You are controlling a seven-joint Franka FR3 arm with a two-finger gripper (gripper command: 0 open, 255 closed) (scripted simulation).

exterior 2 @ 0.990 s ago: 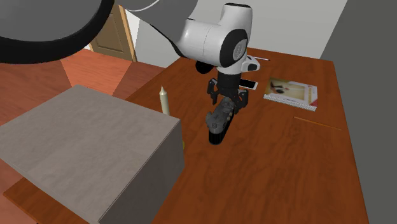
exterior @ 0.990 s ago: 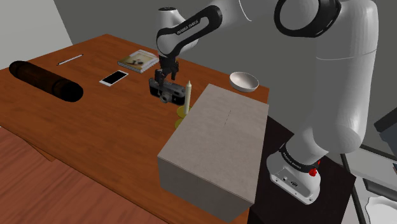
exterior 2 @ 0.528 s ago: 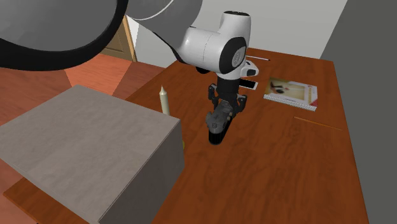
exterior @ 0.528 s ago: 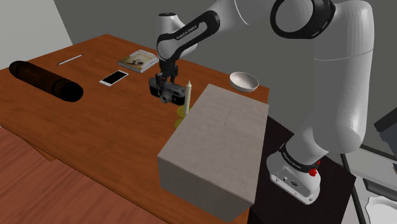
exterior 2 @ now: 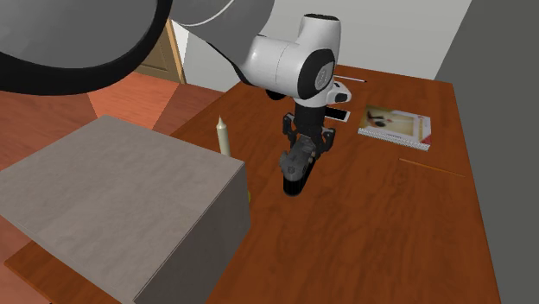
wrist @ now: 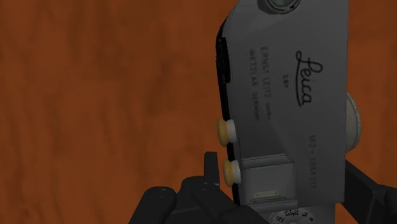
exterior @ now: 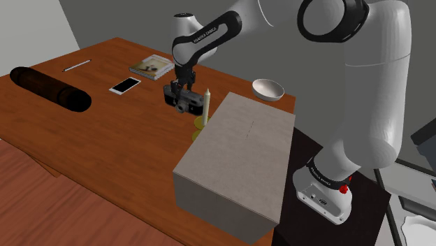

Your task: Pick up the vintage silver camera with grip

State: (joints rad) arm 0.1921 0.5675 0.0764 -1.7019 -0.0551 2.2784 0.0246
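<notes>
The grey camera stands on the brown wooden tabletop, just beside a pale upright candle and near the grey box. The black pincer points straight down onto it. In the wrist view its two fingers stand open on opposite sides of the body, not yet clamped on the camera — the Leica script shows on the top plate. A phone, a book and a white bowl lie well apart from it

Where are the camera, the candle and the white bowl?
Leica camera (wrist: 280, 121): wrist view, on its grey top plate.
candle (exterior: 207, 103): shoulder view, middle of its pale stick.
white bowl (exterior: 268, 87): shoulder view, on its inner wall.
</notes>
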